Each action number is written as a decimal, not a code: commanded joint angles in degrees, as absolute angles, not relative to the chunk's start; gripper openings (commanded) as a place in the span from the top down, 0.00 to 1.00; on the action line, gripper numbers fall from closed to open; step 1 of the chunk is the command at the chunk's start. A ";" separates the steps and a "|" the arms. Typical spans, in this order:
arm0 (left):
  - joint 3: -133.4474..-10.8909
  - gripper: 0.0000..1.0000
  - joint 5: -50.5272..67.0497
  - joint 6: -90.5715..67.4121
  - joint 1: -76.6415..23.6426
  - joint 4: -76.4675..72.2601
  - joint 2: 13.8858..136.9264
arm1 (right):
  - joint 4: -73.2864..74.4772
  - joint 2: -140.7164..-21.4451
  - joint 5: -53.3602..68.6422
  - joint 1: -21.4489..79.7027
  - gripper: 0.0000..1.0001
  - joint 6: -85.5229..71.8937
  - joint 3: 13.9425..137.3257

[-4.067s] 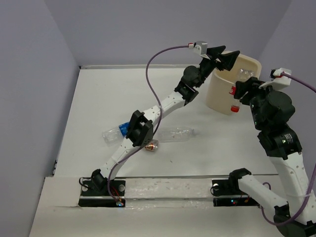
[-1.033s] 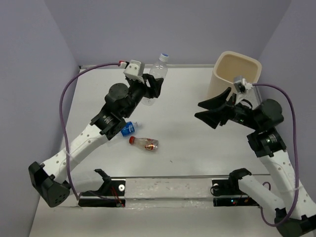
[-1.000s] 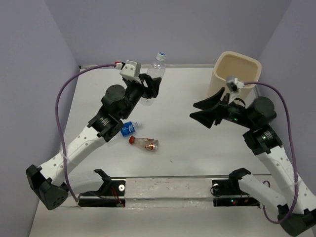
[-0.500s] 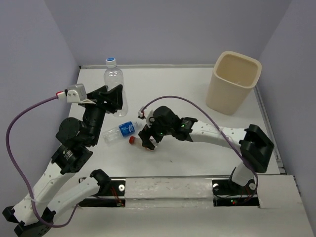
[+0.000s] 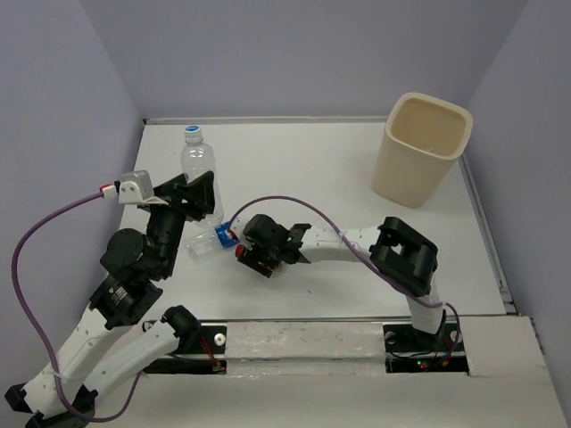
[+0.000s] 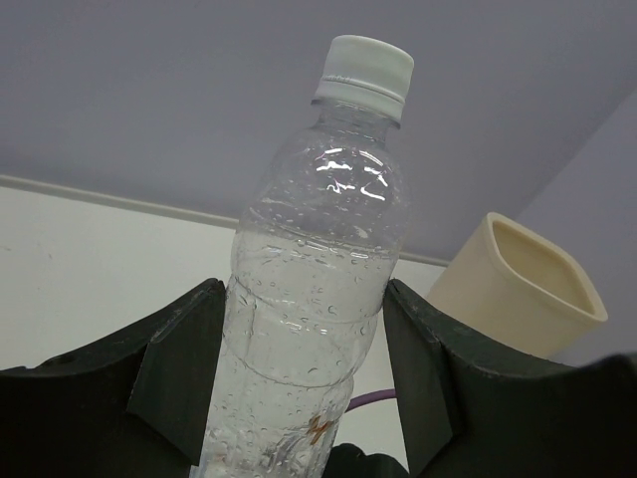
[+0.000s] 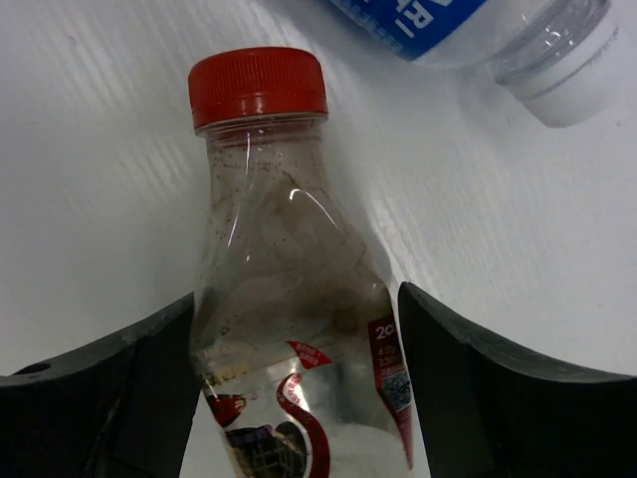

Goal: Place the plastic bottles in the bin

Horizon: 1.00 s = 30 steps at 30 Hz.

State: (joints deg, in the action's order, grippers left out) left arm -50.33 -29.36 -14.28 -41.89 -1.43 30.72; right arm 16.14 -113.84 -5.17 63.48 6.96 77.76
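My left gripper (image 5: 201,192) is shut on a clear plastic bottle (image 5: 196,160) with a pale cap and holds it upright above the table's left side. In the left wrist view both fingers press the sides of the bottle (image 6: 328,199). My right gripper (image 5: 259,259) reaches left across the table. Its fingers (image 7: 149,378) are closing around both sides of a red-capped bottle (image 7: 279,259) that lies on the table. A blue-labelled bottle (image 5: 212,239) lies just beyond it. The cream bin (image 5: 419,147) stands at the far right, mouth up.
The right arm's links (image 5: 357,245) stretch low across the middle of the table. A purple cable (image 5: 294,203) loops over them. Grey walls close the table at the back and on both sides. The blue-labelled bottle's neck (image 7: 557,80) lies close to the right gripper's finger.
The right arm swung from near the bin down to the red-capped bottle, and its fingers are closing in on it. The left arm drew back to the left and took hold of its bottle.
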 commanded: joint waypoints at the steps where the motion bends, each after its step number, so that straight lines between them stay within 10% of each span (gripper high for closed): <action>1: -50.10 0.67 -28.92 -14.06 -41.66 -4.13 29.71 | 16.70 -111.98 -9.67 63.90 0.34 7.30 76.30; 7: -50.01 0.67 -27.51 -14.06 -41.66 -4.31 28.74 | 17.14 -100.22 -13.80 64.95 0.78 2.04 64.97; 19: -49.48 0.67 -24.08 -16.17 -41.57 -5.62 30.24 | 16.45 -71.29 -29.33 43.02 0.92 -2.56 71.33; 30: -49.66 0.67 -18.47 -18.01 -41.57 -7.38 33.21 | 5.54 -83.83 -20.31 7.05 0.91 -4.13 91.74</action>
State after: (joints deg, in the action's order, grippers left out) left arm -49.45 -22.11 -16.93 -41.89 -2.72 31.29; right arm 8.40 -79.13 -23.86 12.45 -1.45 87.24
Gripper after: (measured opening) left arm 0.697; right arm 0.696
